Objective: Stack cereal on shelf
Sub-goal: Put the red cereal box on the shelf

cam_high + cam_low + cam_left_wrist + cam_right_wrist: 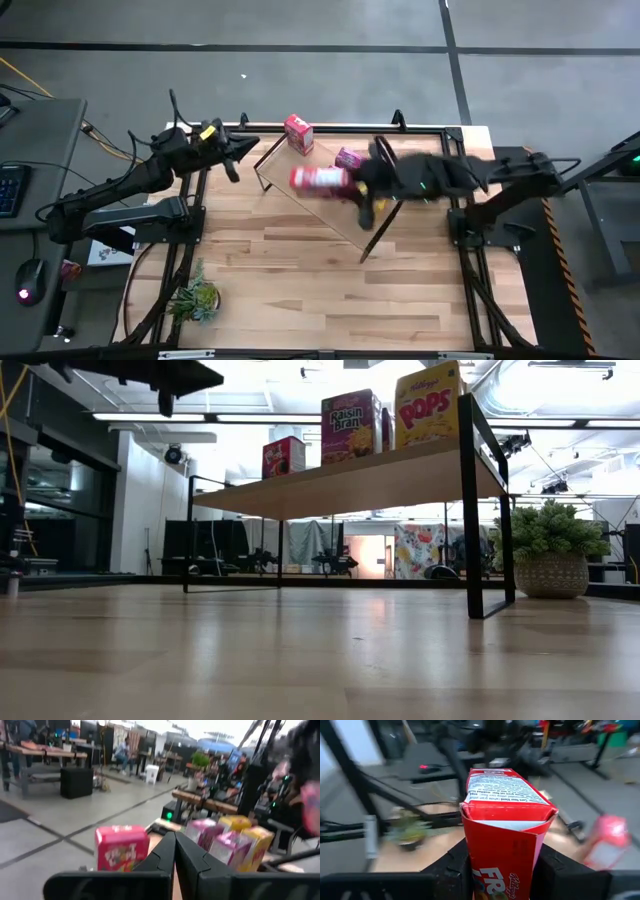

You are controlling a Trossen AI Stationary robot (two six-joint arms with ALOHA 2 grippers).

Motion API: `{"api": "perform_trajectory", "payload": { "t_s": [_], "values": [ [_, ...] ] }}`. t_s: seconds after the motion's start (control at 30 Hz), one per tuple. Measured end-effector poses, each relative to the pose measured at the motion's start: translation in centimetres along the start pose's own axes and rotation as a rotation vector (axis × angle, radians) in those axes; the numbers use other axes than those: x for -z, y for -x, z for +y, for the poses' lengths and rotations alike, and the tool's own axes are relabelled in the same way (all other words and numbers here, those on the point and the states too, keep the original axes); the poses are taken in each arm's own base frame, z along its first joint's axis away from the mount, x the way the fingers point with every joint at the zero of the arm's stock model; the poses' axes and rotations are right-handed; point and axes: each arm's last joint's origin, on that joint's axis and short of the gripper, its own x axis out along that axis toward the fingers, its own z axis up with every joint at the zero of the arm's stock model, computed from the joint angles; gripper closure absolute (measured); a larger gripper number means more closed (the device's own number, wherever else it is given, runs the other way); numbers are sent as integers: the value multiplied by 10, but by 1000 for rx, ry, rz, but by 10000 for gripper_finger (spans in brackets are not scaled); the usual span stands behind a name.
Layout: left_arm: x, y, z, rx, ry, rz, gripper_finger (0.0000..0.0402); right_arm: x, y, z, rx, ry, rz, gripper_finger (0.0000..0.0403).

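Overhead, the long flat light-wood shelf with thin dark metal end frames (335, 205) is seen lying at a slant across the far half of the light-wood counter (320, 290). A red rectangular cardboard cereal box (318, 178) is held above the shelf board by the right end effector (352, 184); in the right wrist view the box (502, 827) is clamped between the two dark fingers (452, 865), which are closed against its sides, with its top flap towards the camera. A second red cereal box (298, 133) stands on the far end of the shelf, and a magenta cereal box (348, 158) stands just beside the right arm. From counter height, a magenta Raisin Bran box (348, 426) and a yellow Pops box (428, 404) are seen upright on the shelf board, close together, with a red box (282, 457) farther along it. The left end effector (232, 160) is held near the far left corner of the counter, apart from the shelf; its fingers (162, 852) are pressed together with nothing between them. A small green potted plant (194, 296) sits near the counter's near left edge, and another in a woven pot (548, 560) is seen beside the shelf frame.
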Motion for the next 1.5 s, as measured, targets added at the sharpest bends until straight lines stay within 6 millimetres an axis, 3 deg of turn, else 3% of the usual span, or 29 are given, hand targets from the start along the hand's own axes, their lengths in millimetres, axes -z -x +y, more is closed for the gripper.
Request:
{"api": "perform_trajectory", "payload": {
  "t_s": [0.13,0.37,0.53,0.7,0.93,1.27,1.5],
  "values": [
    [5,0,1,-8,-4,49,402,-20,-24,-27,101,109,82,284],
    [6,0,1,-8,-19,57,401,-22,-80,-56,194,211,334,284],
    [6,0,1,-7,-54,58,401,-15,-115,-66,192,249,454,284],
    [6,0,1,-7,-55,58,402,-7,-136,-66,167,277,529,284],
    [6,0,1,-7,-56,59,401,11,-150,-68,166,319,582,284],
    [6,0,1,-8,-55,60,401,9,-151,-81,168,225,557,282],
    [8,0,1,-12,-54,83,402,9,-151,-94,164,157,564,239]
  ]
}}
